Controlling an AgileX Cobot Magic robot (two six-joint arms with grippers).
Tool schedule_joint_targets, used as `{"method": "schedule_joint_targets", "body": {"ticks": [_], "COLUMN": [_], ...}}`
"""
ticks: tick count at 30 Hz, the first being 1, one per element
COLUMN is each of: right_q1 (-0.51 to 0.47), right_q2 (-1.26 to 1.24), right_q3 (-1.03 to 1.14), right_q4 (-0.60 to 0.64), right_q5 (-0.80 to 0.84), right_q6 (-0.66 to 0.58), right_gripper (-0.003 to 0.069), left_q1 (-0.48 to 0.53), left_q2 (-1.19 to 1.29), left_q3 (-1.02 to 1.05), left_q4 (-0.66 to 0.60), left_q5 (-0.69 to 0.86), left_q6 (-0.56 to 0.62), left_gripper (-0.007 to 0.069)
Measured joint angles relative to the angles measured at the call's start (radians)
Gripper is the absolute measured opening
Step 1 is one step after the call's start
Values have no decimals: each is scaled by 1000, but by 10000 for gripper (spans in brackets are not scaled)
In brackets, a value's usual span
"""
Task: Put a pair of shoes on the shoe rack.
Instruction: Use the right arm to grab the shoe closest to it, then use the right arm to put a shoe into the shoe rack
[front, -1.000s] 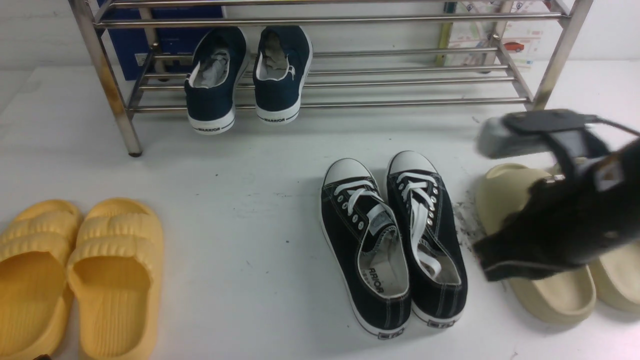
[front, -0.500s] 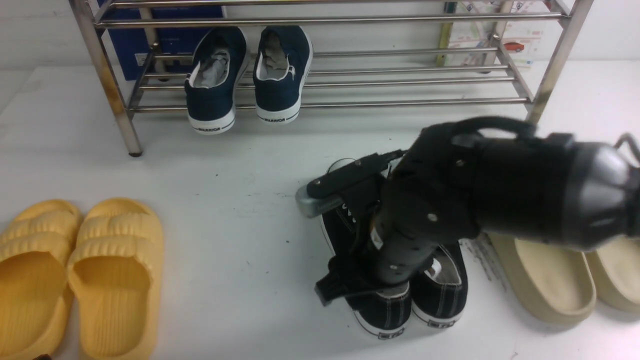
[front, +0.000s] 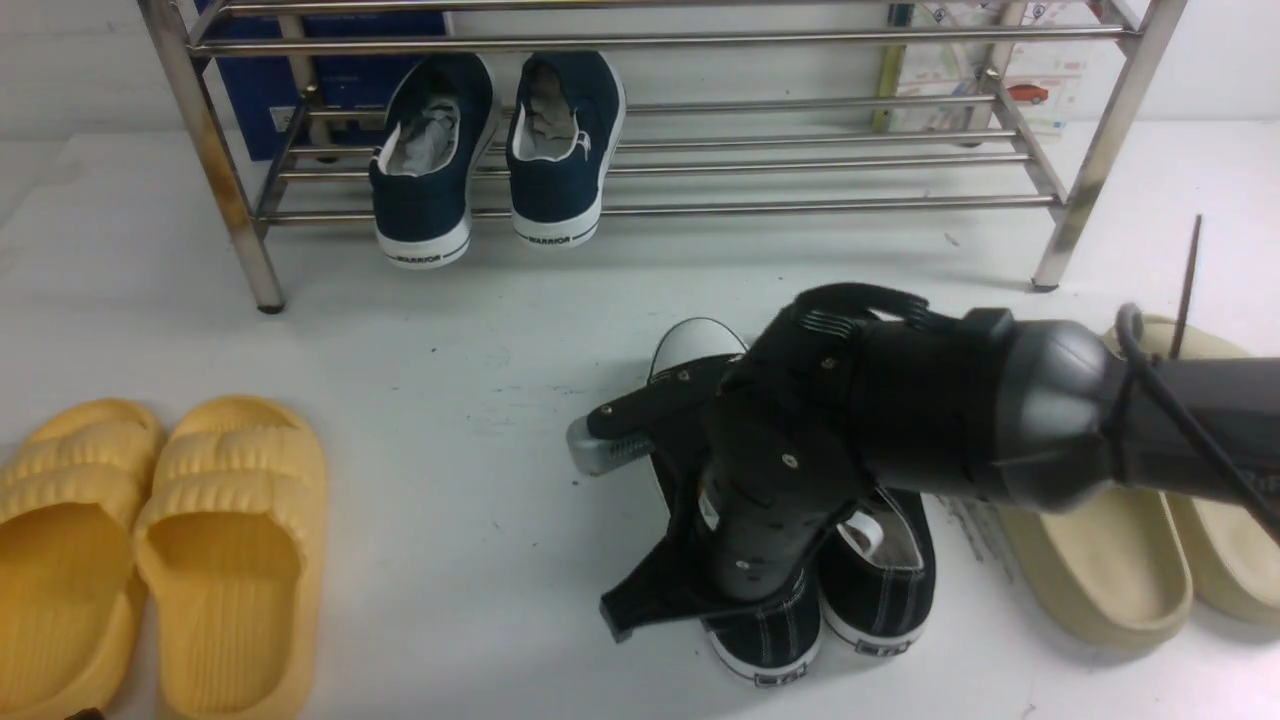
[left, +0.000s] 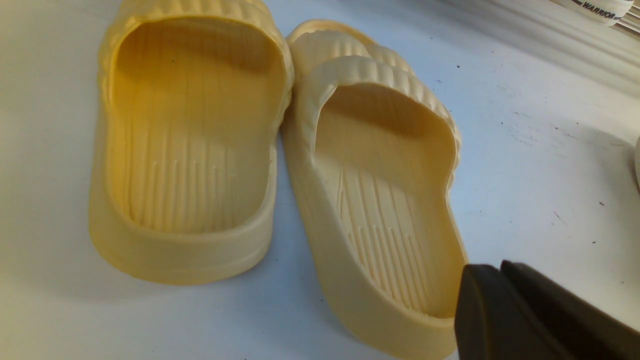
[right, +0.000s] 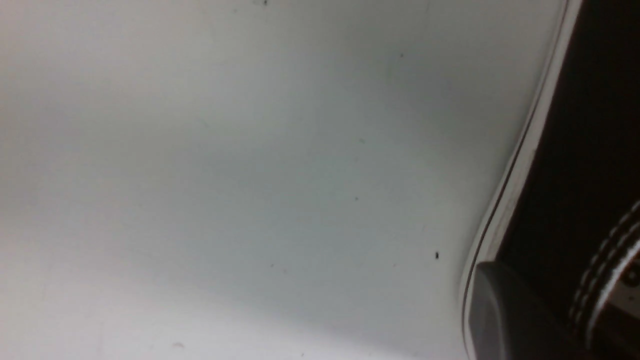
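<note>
The two black canvas sneakers (front: 770, 640) lie side by side on the white table in front of the shoe rack (front: 640, 205). Only a white toe cap (front: 695, 345) and the heels show. My right arm covers the rest. My right gripper (front: 700, 600) is down over the pair and is nearly shut. One finger (front: 625, 610) is over the left sneaker, inside its sole edge. In the right wrist view that finger (right: 500, 310) lies against the sneaker's white sole edge (right: 520, 165); the other finger is hidden. My left gripper (left: 500, 272) is shut and empty, beside the yellow slides.
Navy WARRIOR sneakers (front: 490, 150) sit on the rack's lower bars at left. Yellow slides (front: 150, 540) lie at front left and also show in the left wrist view (left: 250, 150). Beige slides (front: 1110, 570) lie at front right, close to the sneakers. A blue box (front: 330, 90) stands behind the rack.
My right arm has swung left from over the beige slides onto the black sneakers, then sunk lower over them. The shoes have not moved.
</note>
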Motion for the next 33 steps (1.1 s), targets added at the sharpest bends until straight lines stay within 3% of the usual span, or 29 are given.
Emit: {"method": "schedule_joint_targets", "body": {"ticks": [13,26,33], "right_q1": [-42,-325,-388], "right_q2": [-55,212,387], "right_q3": [-238,-564,-838], "right_q4": [10,84,137], "right_q5": [104,60,110], "right_q6": [-43,-240,-295], "right_gripper": [21,25,26], "left_q1": [0,0,0], "left_q2": [0,0,0], "left_q3": [0,0,0], "left_q4": [0,0,0], "left_q5": [-1,0,0], "left_q6": [0,0,0], "left_gripper": [47,58,62]}}
